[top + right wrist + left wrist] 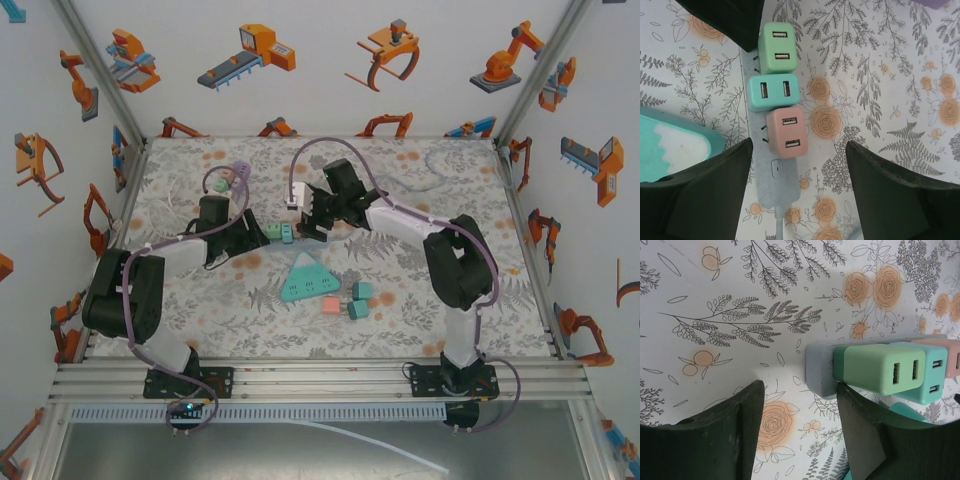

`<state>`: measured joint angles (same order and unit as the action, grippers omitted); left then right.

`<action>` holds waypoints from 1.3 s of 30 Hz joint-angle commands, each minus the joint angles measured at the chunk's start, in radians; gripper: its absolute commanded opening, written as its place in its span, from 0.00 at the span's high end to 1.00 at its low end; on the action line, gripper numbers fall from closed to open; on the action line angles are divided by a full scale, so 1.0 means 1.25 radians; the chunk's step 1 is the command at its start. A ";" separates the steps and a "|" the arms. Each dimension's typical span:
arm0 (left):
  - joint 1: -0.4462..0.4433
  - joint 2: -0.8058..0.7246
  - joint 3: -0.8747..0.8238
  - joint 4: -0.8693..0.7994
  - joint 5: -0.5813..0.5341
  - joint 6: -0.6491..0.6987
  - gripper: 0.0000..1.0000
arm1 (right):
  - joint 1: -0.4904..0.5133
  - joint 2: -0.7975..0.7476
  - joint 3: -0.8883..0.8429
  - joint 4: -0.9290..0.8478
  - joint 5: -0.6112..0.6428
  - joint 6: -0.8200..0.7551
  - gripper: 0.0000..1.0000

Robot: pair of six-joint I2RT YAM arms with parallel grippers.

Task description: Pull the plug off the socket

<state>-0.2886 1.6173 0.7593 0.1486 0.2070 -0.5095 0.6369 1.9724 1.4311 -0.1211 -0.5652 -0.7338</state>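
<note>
The power strip (771, 187) is lying flat on the table (420, 300), three plugs seated. The right gripper (799, 150), fingers apart, is nearing the pink plug (786, 132), seemingly to pull it. The left gripper (799, 387), likewise spread, is sitting beside the green plug (880, 369), probably for bracing.

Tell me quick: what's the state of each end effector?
Left end effector: open, holding nothing.
Right end effector: open, holding nothing.
</note>
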 commanded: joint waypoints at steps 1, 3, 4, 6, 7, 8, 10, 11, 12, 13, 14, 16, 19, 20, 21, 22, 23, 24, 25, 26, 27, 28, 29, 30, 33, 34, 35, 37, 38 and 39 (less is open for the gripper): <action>-0.007 0.016 0.020 -0.009 -0.007 -0.011 0.45 | 0.001 0.028 0.038 -0.040 -0.015 -0.012 0.35; -0.009 0.017 0.020 -0.021 -0.006 -0.009 0.46 | 0.001 0.043 0.055 -0.055 -0.018 -0.009 0.39; -0.011 0.018 0.021 -0.028 -0.007 -0.009 0.46 | 0.001 0.048 0.063 -0.063 -0.018 -0.009 0.40; -0.014 0.020 0.024 -0.045 -0.013 -0.009 0.46 | 0.002 0.062 0.079 -0.078 -0.025 -0.009 0.44; -0.015 0.021 0.023 -0.052 -0.019 -0.011 0.46 | 0.003 0.065 0.081 -0.079 -0.030 -0.009 0.46; -0.017 0.021 0.021 -0.057 -0.026 -0.014 0.46 | 0.004 0.068 0.082 -0.079 -0.035 -0.009 0.48; -0.020 0.022 0.020 -0.065 -0.037 -0.021 0.47 | 0.007 0.072 0.085 -0.083 -0.044 -0.010 0.51; -0.022 0.025 0.023 -0.071 -0.039 -0.024 0.47 | 0.009 0.076 0.090 -0.090 -0.051 -0.011 0.52; -0.023 0.030 0.025 -0.076 -0.040 -0.025 0.47 | 0.011 0.082 0.097 -0.098 -0.056 -0.012 0.53; -0.025 0.036 0.028 -0.082 -0.040 -0.027 0.47 | 0.012 0.087 0.104 -0.105 -0.058 -0.012 0.54; -0.027 0.040 0.029 -0.083 -0.041 -0.029 0.47 | 0.013 0.091 0.110 -0.110 -0.061 -0.012 0.55; -0.027 0.047 0.030 -0.083 -0.043 -0.033 0.48 | 0.016 0.100 0.117 -0.115 -0.069 -0.013 0.56; -0.031 0.055 0.032 -0.083 -0.040 -0.040 0.48 | 0.018 0.116 0.134 -0.133 -0.084 -0.017 0.59; -0.032 0.058 0.032 -0.084 -0.040 -0.045 0.48 | 0.019 0.122 0.140 -0.138 -0.087 -0.018 0.61; -0.032 0.061 0.034 -0.085 -0.041 -0.049 0.49 | 0.019 0.126 0.144 -0.144 -0.090 -0.020 0.63; -0.034 0.063 0.033 -0.087 -0.044 -0.052 0.49 | 0.019 0.132 0.152 -0.156 -0.094 -0.026 0.66; -0.036 0.066 0.034 -0.091 -0.050 -0.056 0.50 | 0.019 0.134 0.156 -0.165 -0.099 -0.035 0.69; -0.037 0.068 0.034 -0.094 -0.054 -0.060 0.51 | 0.019 0.135 0.160 -0.173 -0.101 -0.041 0.72; -0.038 0.070 0.034 -0.098 -0.057 -0.064 0.52 | 0.020 0.135 0.164 -0.179 -0.103 -0.043 0.75; -0.039 0.074 0.035 -0.101 -0.060 -0.067 0.53 | 0.020 0.135 0.170 -0.185 -0.105 -0.047 0.77; -0.040 0.076 0.035 -0.104 -0.061 -0.067 0.53 | 0.020 0.135 0.173 -0.190 -0.105 -0.053 0.79; -0.042 0.078 0.036 -0.105 -0.062 -0.069 0.53 | 0.021 0.133 0.177 -0.197 -0.107 -0.060 0.80; -0.043 0.080 0.035 -0.107 -0.065 -0.072 0.54 | 0.021 0.132 0.180 -0.201 -0.107 -0.064 0.81; -0.044 0.082 0.034 -0.108 -0.066 -0.074 0.54 | 0.021 0.132 0.184 -0.204 -0.107 -0.066 0.82; -0.045 0.088 0.036 -0.121 -0.078 -0.083 0.54 | 0.020 0.133 0.208 -0.226 -0.122 -0.062 0.84; -0.045 0.091 0.035 -0.126 -0.085 -0.086 0.54 | 0.020 0.132 0.213 -0.228 -0.131 -0.055 0.85; -0.045 0.092 0.035 -0.130 -0.092 -0.088 0.54 | 0.019 0.132 0.216 -0.227 -0.139 -0.046 0.85; -0.045 0.094 0.032 -0.134 -0.102 -0.094 0.55 | 0.018 0.129 0.223 -0.223 -0.151 -0.024 0.86; -0.045 0.095 0.031 -0.134 -0.105 -0.096 0.55 | 0.018 0.128 0.225 -0.222 -0.152 -0.016 0.86; -0.045 0.097 0.030 -0.134 -0.107 -0.099 0.56 | 0.018 0.127 0.225 -0.220 -0.152 -0.011 0.86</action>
<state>-0.3458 1.6688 0.8192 0.0937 0.2066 -0.6357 0.6529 2.1410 1.6650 -0.3672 -0.6613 -0.7891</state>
